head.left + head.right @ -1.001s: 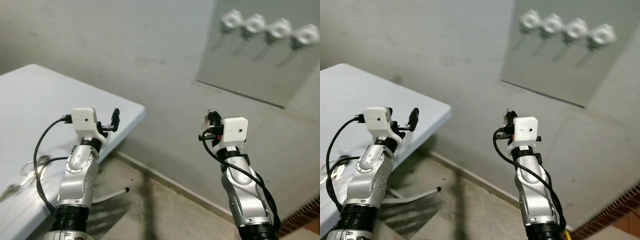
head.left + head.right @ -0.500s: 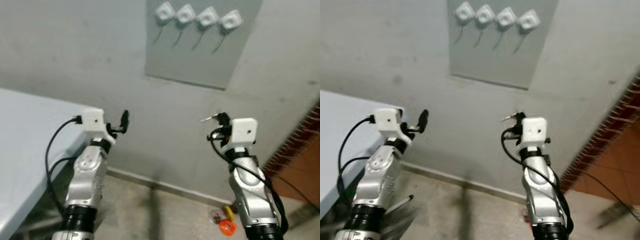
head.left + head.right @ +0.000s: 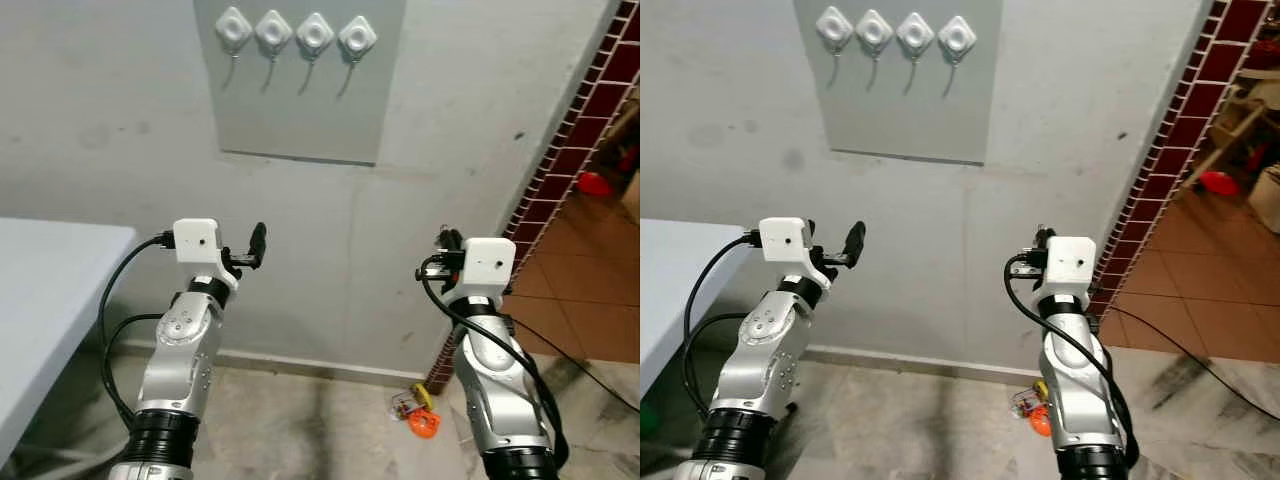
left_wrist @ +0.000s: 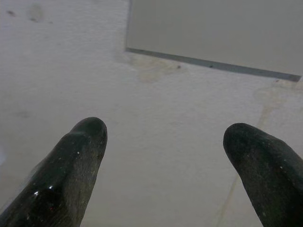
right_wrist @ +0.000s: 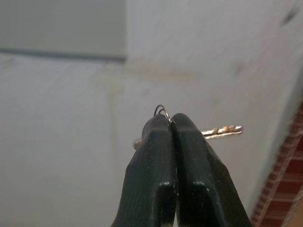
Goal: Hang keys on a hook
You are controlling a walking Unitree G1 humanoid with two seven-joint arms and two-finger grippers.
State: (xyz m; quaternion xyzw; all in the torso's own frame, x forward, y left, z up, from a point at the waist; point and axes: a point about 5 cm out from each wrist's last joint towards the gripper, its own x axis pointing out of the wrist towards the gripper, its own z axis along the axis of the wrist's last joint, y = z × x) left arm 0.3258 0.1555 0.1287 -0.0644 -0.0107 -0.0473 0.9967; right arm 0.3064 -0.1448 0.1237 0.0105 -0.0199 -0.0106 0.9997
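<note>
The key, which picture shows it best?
The right wrist view: the key and its ring poke out of the shut right claw, right up close. In the eye views that claw is tiny and the key cannot be made out.

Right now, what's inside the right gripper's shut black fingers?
The right gripper is shut on a thin metal key ring, whose loop pokes out above the fingertips; a brass-coloured key sticks out sideways. The rest of the ring is hidden between the fingers.
</note>
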